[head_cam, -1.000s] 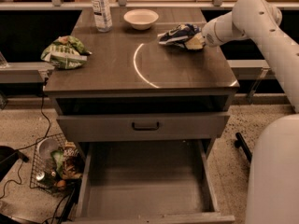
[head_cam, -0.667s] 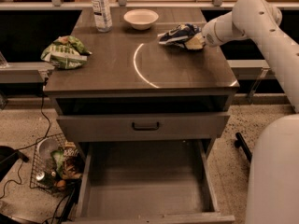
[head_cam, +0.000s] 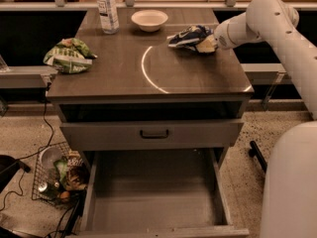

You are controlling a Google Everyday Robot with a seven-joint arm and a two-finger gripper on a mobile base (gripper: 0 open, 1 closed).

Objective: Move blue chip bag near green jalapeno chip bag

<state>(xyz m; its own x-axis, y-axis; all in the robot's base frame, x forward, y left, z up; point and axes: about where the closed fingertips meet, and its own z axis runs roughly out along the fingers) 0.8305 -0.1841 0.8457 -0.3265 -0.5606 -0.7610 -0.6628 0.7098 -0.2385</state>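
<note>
The blue chip bag [head_cam: 189, 35] is at the back right of the tabletop, dark navy with white lettering and wrinkled. My gripper [head_cam: 208, 42] comes in from the right on the white arm [head_cam: 267, 19] and is shut on the bag's right end, holding it at or just above the surface. The green jalapeno chip bag [head_cam: 67, 55] lies at the left edge of the tabletop, far from the blue bag.
A white bowl [head_cam: 149, 19] and a clear water bottle [head_cam: 107, 8] stand at the back of the table [head_cam: 148, 83]. The lower drawer [head_cam: 153, 197] is pulled open. A wire basket of items [head_cam: 59, 175] sits on the floor at the left.
</note>
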